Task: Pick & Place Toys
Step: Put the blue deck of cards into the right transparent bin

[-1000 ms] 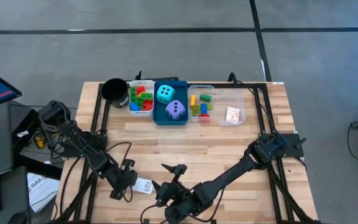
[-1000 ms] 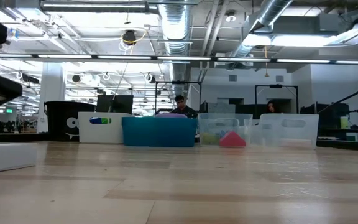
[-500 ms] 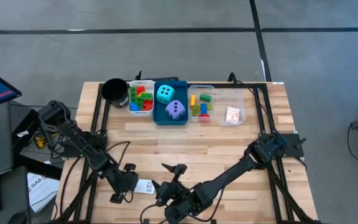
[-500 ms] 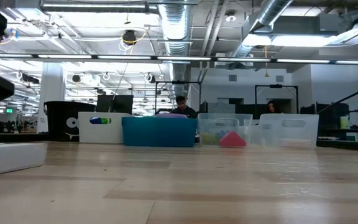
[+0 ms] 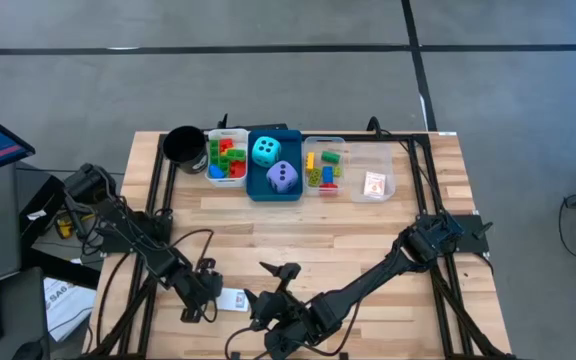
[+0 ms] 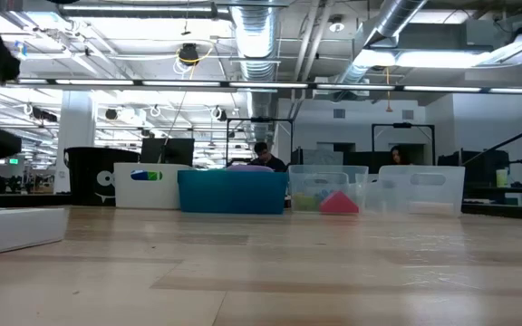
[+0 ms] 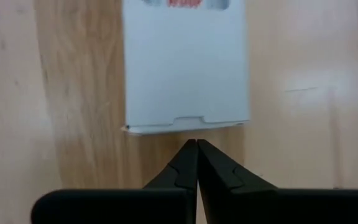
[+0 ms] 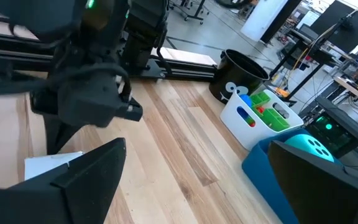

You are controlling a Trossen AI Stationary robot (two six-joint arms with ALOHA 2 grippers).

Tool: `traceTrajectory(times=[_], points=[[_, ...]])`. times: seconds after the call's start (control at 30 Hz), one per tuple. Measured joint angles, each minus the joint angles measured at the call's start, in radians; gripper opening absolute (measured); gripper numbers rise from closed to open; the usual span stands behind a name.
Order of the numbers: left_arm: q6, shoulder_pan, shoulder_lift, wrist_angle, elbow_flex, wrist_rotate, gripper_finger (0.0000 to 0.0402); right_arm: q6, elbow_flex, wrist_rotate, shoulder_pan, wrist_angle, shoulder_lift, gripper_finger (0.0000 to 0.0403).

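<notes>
Wooden table (image 5: 368, 240) carries a row of trays at its far edge, holding bricks (image 5: 228, 158), a cyan die (image 5: 264, 151) and a purple die (image 5: 282, 178). Well in front of the blue tray (image 5: 255, 190), the left gripper (image 5: 208, 292) is clenched, its tips just beside a white box (image 5: 232, 300). Right of this box, the right gripper (image 5: 271, 287) waits with jaws spread, empty.

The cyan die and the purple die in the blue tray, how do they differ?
Colour: the cyan die is light blue-green, the purple die violet.
Place: the cyan die lies at the blue tray's far end, nearer the table's back edge; the purple die lies at its near end, closer to the arms.
Both show dark pips on top and look about the same size, side by side in one tray.
</notes>
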Motion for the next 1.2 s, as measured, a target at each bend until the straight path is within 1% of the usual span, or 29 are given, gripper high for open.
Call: traceTrajectory(times=[0.17, 0.3, 0.43, 0.57, 0.67, 0.8, 1.0, 1.2], points=[[-0.026, 0.000, 0.077, 0.042, 0.003, 0.002, 0.0000, 0.000, 0.000, -0.002, 0.000, 0.000, 0.000, 0.0388], [-0.028, 0.009, 0.093, 0.119, 0.001, -0.009, 0.0000, 0.016, 0.000, -0.033, 0.000, 0.000, 0.000, 0.0388], [-0.030, 0.034, 0.082, 0.166, -0.002, -0.005, 0.0000, 0.073, 0.000, -0.110, 0.000, -0.001, -0.001, 0.0388], [-0.030, 0.067, 0.085, 0.184, -0.002, -0.017, 0.0000, 0.070, 0.002, -0.244, -0.005, -0.025, -0.010, 0.0388], [-0.030, 0.092, 0.087, 0.183, -0.002, -0.019, 0.0000, 0.048, 0.002, -0.314, -0.003, -0.112, -0.015, 0.0388], [-0.028, 0.126, 0.087, 0.204, -0.002, -0.019, 0.0000, 0.064, 0.002, -0.399, -0.003, -0.234, -0.018, 0.0388], [-0.027, 0.163, 0.087, 0.235, -0.002, -0.019, 0.0000, 0.090, 0.001, -0.484, 0.001, -0.401, -0.018, 0.0388], [-0.029, 0.181, 0.086, 0.289, -0.002, -0.030, 0.0000, 0.132, 0.000, -0.536, 0.035, -0.574, -0.018, 0.0388]])
